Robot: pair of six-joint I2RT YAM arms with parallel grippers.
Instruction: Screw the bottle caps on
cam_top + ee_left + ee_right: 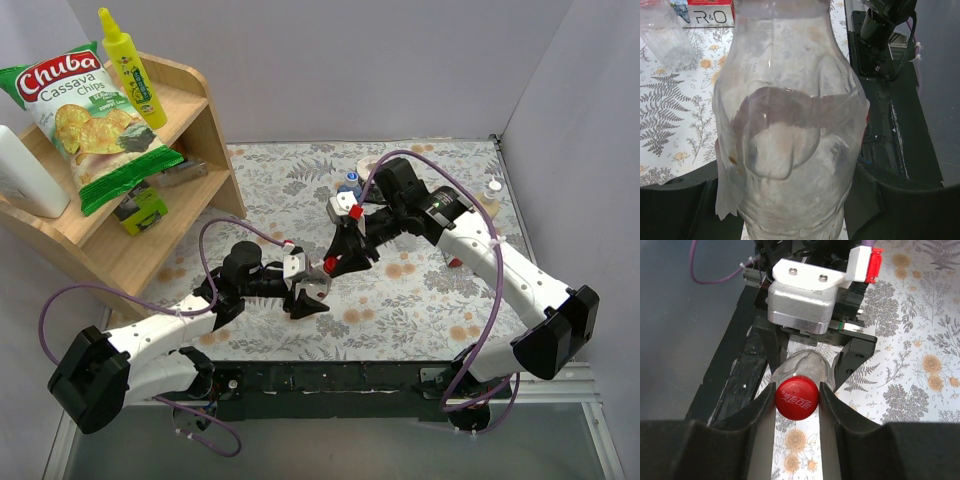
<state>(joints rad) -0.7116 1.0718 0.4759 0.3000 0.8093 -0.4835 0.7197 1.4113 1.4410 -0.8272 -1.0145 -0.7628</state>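
Observation:
My left gripper (308, 292) is shut on a clear plastic bottle (790, 125), which fills the left wrist view and lies tilted with its neck toward the right arm. A red bottle cap (796, 397) sits on the bottle's mouth. My right gripper (796, 399) is shut on this red cap, one finger touching each side. In the top view the right gripper (333, 263) meets the bottle's neck mid-table. A bottle with a blue cap (350, 181) stands at the back. The other blue cap does not clearly show.
A wooden shelf (200, 110) at the left holds a chips bag (85, 115), a yellow squeeze bottle (132, 68) and a white bottle (25, 175). Another clear bottle (492, 190) stands at the back right. An empty clear bottle (665, 35) and a box (705, 12) lie beyond the held bottle.

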